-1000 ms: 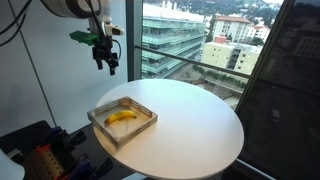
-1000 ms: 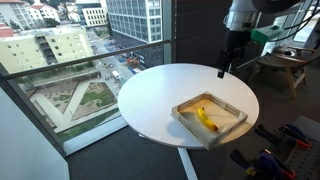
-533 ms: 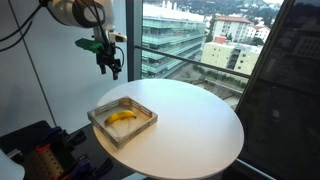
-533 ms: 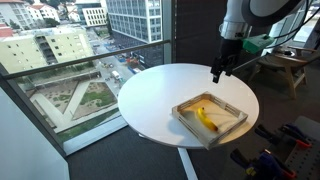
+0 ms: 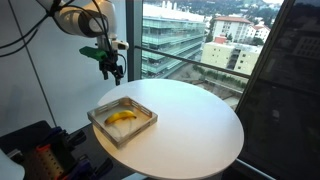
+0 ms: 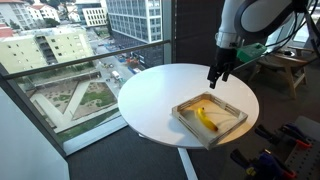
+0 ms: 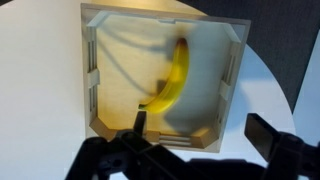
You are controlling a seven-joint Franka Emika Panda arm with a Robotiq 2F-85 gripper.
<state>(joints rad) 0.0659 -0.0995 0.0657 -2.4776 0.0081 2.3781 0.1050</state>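
White rounded arm [image 6: 250, 15], green wrist mount [image 5: 93, 52], black fingers [image 7: 268, 133]

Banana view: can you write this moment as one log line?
claw: open, empty, raised | banana: in wooden tray | tray: on white table

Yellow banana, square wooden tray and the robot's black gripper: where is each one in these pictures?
Yellow banana [image 7: 176, 80], wrist view, middle of its curve.
Square wooden tray [image 5: 103, 130], an exterior view, its front wall.
Black gripper [image 6: 214, 82], an exterior view, midway between its fingertips.
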